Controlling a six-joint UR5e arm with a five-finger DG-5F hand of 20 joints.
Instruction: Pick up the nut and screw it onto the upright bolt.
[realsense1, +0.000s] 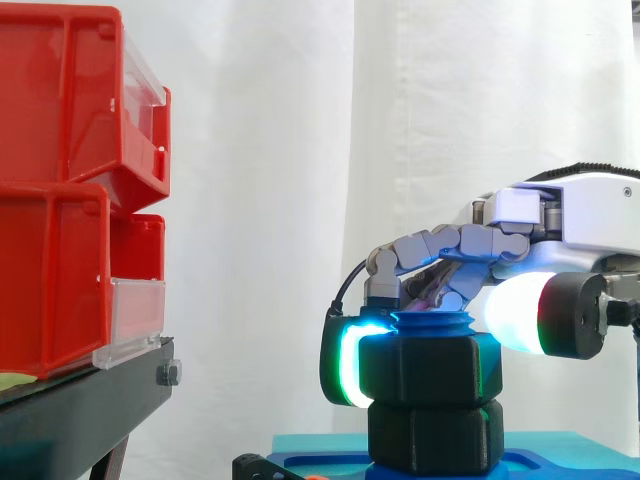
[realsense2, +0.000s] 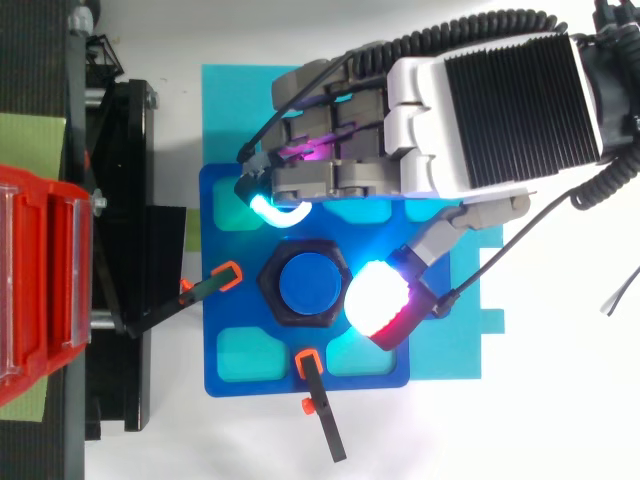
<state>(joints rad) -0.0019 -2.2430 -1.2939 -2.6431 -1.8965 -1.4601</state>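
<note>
From the side I see the hand (realsense1: 470, 245) reaching in from the right, its fingers curled down over the black nut (realsense1: 430, 370). A cyan-green pad (realsense1: 345, 365) is behind the nut's back left and a white pad (realsense1: 515, 315) up by its right, neither pressing it, so I read the hand as not clamped on the nut. The nut sits on a second black hex block (realsense1: 435, 435), and the blue threads of the bolt (realsense1: 432, 322) poke out just above it. The red bins (realsense1: 60, 200) stand well apart at the left. From above, the bolt's blue top (realsense2: 308, 283) shows through the middle of the nut (realsense2: 270, 290), which stands at the centre of the blue fixture plate (realsense2: 212, 340). The pads are behind the nut and at its right. I judge the pick-up done and the threading under way. Next I would pinch the nut and turn the wrist about the bolt's axis, keeping the pinch level so the nut does not bind.
</note>
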